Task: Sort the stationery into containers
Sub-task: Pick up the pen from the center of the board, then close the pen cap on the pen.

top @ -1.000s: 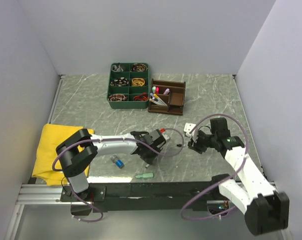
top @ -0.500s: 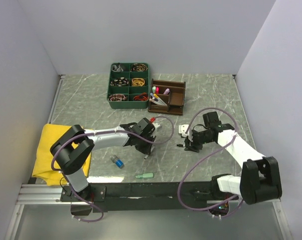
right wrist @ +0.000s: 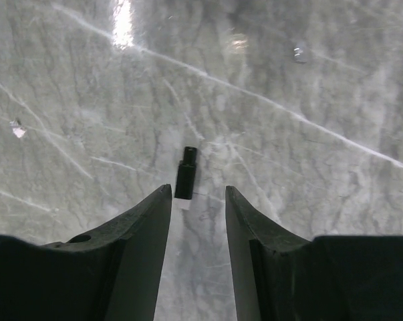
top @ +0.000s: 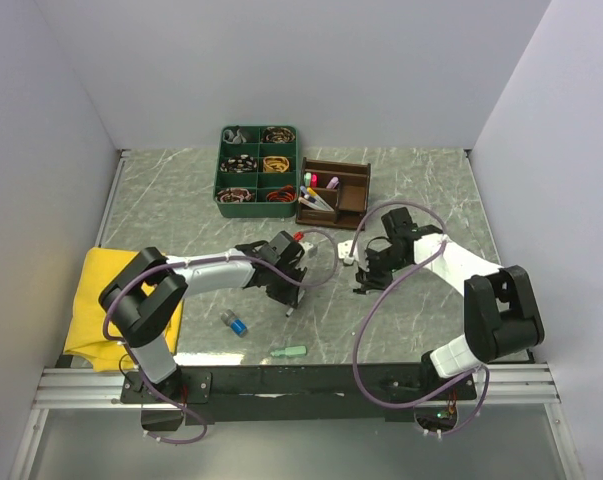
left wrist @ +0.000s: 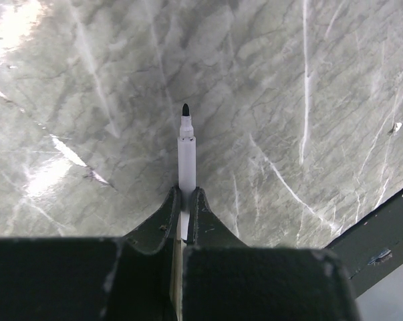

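My left gripper (top: 285, 292) is shut on a white pen (left wrist: 186, 155) with a bare black tip, held low over the marble table; in the left wrist view the gripper (left wrist: 186, 194) clamps the barrel. My right gripper (top: 367, 279) is open, and in the right wrist view (right wrist: 196, 192) its jaws stand on either side of a small black pen cap (right wrist: 185, 175) that lies on the table just ahead of the fingertips. The dark brown organiser (top: 350, 198) stands at the back and holds several pens and markers. A blue cap (top: 237, 325) and a mint marker (top: 289, 351) lie near the front.
A green divided tray (top: 258, 170) of bands stands left of the organiser. A yellow cloth (top: 106, 300) lies at the front left. The side walls close in the table on both sides. Small white specks lie on the marble (right wrist: 16, 127).
My right gripper has swung left and farther out, coming over the black cap. My left gripper has moved slightly back and left with the pen still in it.
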You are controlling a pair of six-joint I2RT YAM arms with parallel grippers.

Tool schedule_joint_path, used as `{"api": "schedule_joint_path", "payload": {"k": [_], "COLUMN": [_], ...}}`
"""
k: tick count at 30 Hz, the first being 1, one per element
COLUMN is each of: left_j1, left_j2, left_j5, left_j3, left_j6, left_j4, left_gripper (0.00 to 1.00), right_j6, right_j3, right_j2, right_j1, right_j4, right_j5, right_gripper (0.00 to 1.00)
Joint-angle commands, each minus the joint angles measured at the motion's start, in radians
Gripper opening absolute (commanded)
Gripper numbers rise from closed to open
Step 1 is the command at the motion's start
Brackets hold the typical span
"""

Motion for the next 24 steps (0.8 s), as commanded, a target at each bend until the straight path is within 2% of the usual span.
{"api": "schedule_joint_path", "payload": {"k": [1, 8, 20, 24], "left_j1": [0.026, 0.055, 0.092, 0.101], "left_j2": [0.037, 0.045, 0.039, 0.036], "left_j5": [-0.030, -0.013, -0.005, -0.001], "left_j3": [0.000, 0.012, -0.003, -0.008], "left_j6": [-0.001, -0.007, -0.010, -0.010], "left_j4": [-0.068, -0.074, -0.070, -0.067], "left_gripper": [0.01, 0.01, 0.01, 0.01], "right_j6": [-0.012, 0.055, 0.066, 0.063], "right_j3": [0.015, 0.001, 0.010, 0.006], "right_j2": [0.004, 0.019, 0.076, 0.088], "right_j1": [0.050, 0.093, 0.153, 0.162], "right_j4": [-0.038, 0.036, 0.024, 0.024], "right_j5": [0.087, 0.161, 0.242, 0.271], "right_gripper": [0.46, 0.46, 0.44, 0.38]}}
